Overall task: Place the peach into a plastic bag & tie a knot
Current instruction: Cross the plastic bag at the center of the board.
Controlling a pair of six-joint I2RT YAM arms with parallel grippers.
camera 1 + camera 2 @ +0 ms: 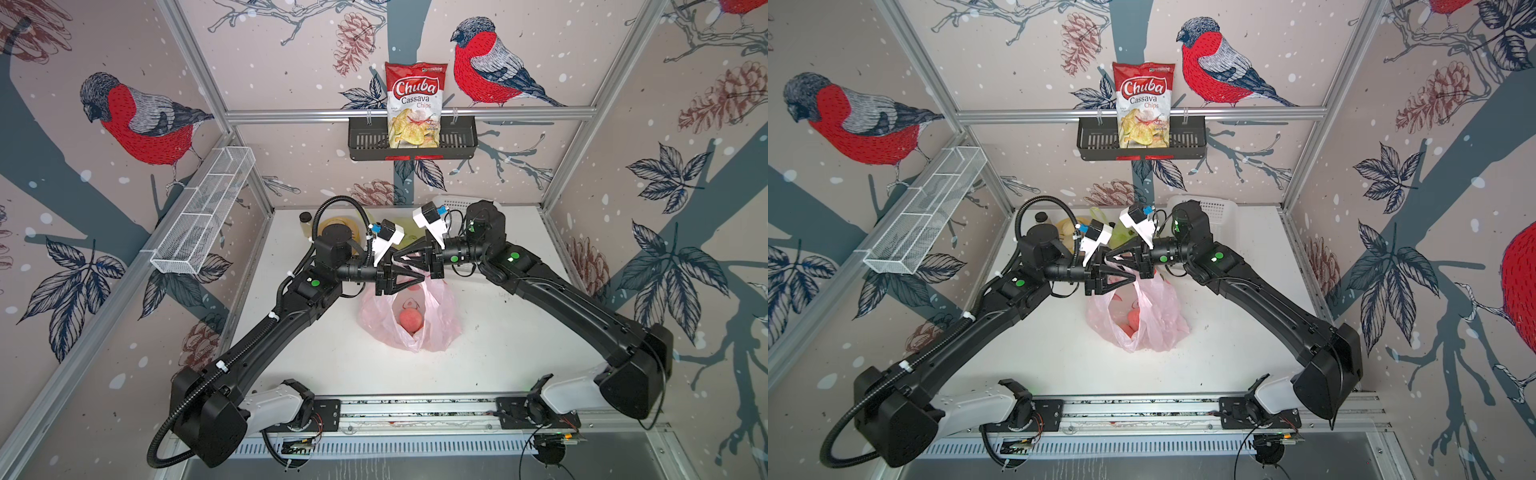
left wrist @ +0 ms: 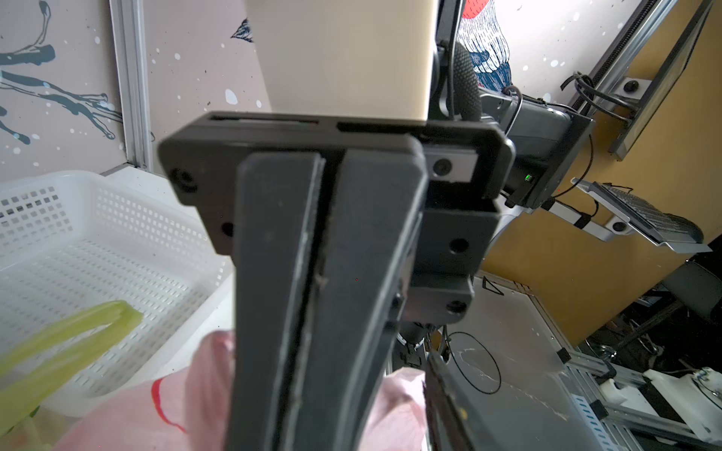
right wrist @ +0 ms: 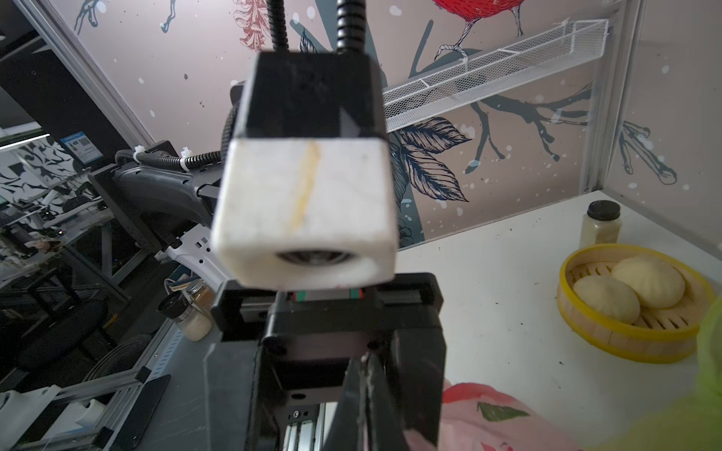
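Already inside the open pink plastic bag (image 1: 441,328): the peach (image 1: 411,321).

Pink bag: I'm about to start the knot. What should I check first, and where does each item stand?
1. Peach inside the pink bag: ok.
2. Bag mouth gathered: not ok, it gapes and the peach shows through it.
3. Right gripper shut: ok. Handle pinched in it: cannot tell.
4. Left gripper on the second handle: cannot tell; its jaws stand apart with nothing clearly between them.
5. Grippers apart from each other: not ok, their fingers cross side by side above the bag in both top views.
6. Green bag away from the pink bag: not ok, it lies right beside it.
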